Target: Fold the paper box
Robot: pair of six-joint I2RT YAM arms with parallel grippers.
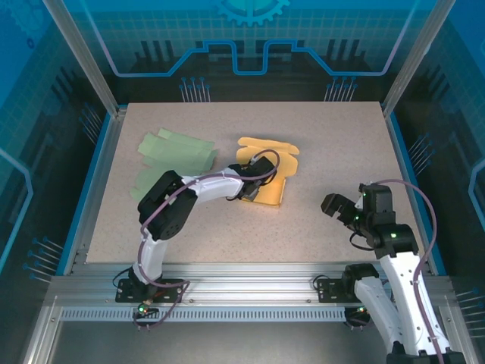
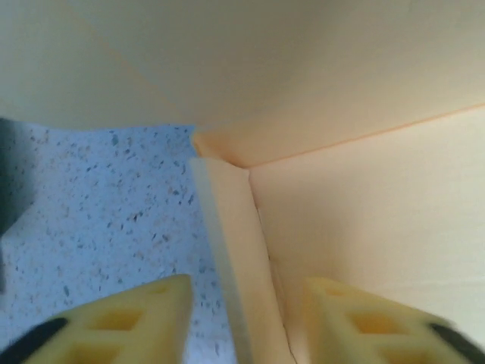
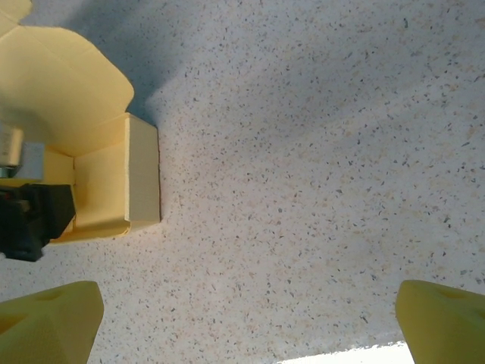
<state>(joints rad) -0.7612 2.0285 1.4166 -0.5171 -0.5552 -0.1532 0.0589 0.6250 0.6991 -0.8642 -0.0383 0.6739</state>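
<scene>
Got the yellow paper box (image 1: 267, 173) parked about mid-table (image 1: 356, 136), a touch nearer the far edge than the near one. Looks half built, with a couple of walls up and rounded flaps splayed toward the far edge. Skipping the green sheets (image 1: 176, 150) off toward the left edge.

Spotted the left pincer (image 2: 242, 326) right at the box's near-left side, parted and straddling one upright wall (image 2: 231, 250) without pinching it, going by the wrist view. Spotted the right pincer (image 3: 246, 326) spread wide over bare table toward the near right corner, holding nothing, well apart from the box.

Handling-wise, reckon on featherweight thin card. Probably stiff only along the creases, floppy everywhere else, and easy to dent or skid across that speckled top. Best to grab a wall or flap by its free edge, close to a fold line, with a light squeeze. Probably worth pinning the base with the other pincer to stop any sliding.
</scene>
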